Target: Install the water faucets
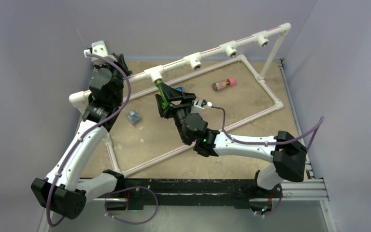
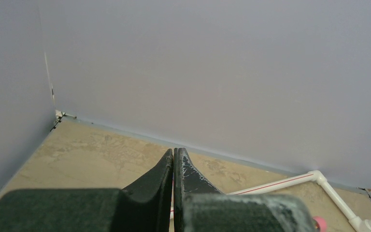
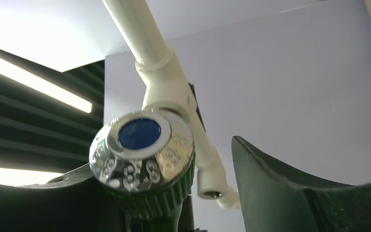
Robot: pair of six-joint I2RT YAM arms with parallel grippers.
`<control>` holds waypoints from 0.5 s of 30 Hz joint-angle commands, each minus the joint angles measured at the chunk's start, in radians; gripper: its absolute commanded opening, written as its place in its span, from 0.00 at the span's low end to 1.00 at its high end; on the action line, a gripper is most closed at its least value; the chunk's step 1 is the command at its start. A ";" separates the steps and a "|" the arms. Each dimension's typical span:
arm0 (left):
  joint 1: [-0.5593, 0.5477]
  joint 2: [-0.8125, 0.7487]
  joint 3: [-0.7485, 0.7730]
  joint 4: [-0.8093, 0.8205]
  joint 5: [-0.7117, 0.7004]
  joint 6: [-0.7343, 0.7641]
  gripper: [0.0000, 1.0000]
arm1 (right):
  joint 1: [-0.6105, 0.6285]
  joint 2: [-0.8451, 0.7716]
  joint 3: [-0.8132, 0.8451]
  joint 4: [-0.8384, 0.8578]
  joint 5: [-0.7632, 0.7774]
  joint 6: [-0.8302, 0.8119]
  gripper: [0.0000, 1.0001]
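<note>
A green faucet (image 1: 161, 91) with a chrome knob and blue cap (image 3: 142, 145) hangs at an angle from the leftmost tee (image 1: 154, 74) of the white pipe rail. In the right wrist view its stem end sits at the tee's fitting (image 3: 166, 99). My right gripper (image 1: 170, 99) is open around the faucet (image 3: 164, 164). The knob lies against one finger (image 3: 53, 203), and the other finger (image 3: 290, 188) stands well apart. My left gripper (image 1: 121, 64) is shut and empty (image 2: 174, 153) at the back left, by the rail's end.
Three more tees (image 1: 194, 61) (image 1: 230, 50) (image 1: 262, 39) stand open along the rail. A brown piece with a pink cap (image 1: 223, 84) lies on the board, and small blue pieces (image 1: 134, 117) (image 1: 178, 89) lie nearer. A low pipe frame (image 1: 270, 94) borders the board.
</note>
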 commanded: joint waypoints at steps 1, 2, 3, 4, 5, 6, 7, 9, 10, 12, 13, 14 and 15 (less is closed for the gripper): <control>-0.063 -0.001 -0.069 -0.361 0.078 -0.057 0.00 | -0.020 -0.054 -0.031 0.013 0.028 -0.090 0.71; -0.061 0.000 -0.068 -0.360 0.078 -0.057 0.00 | -0.020 -0.062 -0.038 0.024 0.024 -0.114 0.72; -0.061 0.000 -0.068 -0.360 0.078 -0.057 0.00 | -0.020 -0.071 -0.050 0.047 0.017 -0.137 0.72; -0.060 0.001 -0.067 -0.360 0.079 -0.057 0.00 | -0.019 -0.083 -0.063 0.072 0.009 -0.164 0.73; -0.059 0.002 -0.067 -0.360 0.080 -0.057 0.00 | -0.019 -0.093 -0.076 0.087 -0.001 -0.182 0.73; -0.057 0.003 -0.066 -0.361 0.080 -0.058 0.00 | -0.018 -0.102 -0.084 0.095 -0.008 -0.199 0.74; -0.057 0.003 -0.065 -0.360 0.081 -0.058 0.00 | -0.018 -0.115 -0.094 0.096 -0.018 -0.212 0.74; -0.053 0.006 -0.060 -0.361 0.081 -0.057 0.00 | -0.019 -0.135 -0.112 0.103 -0.036 -0.240 0.75; -0.052 0.007 -0.059 -0.360 0.081 -0.057 0.00 | -0.019 -0.145 -0.119 0.102 -0.044 -0.251 0.76; -0.050 0.011 -0.057 -0.359 0.082 -0.054 0.00 | -0.019 -0.169 -0.138 0.103 -0.053 -0.268 0.76; -0.049 0.015 -0.055 -0.359 0.083 -0.055 0.00 | -0.019 -0.180 -0.148 0.110 -0.055 -0.283 0.77; -0.047 0.017 -0.055 -0.359 0.083 -0.055 0.00 | -0.020 -0.193 -0.155 0.110 -0.059 -0.295 0.78; -0.045 0.020 -0.055 -0.358 0.083 -0.055 0.00 | -0.019 -0.202 -0.161 0.107 -0.066 -0.306 0.78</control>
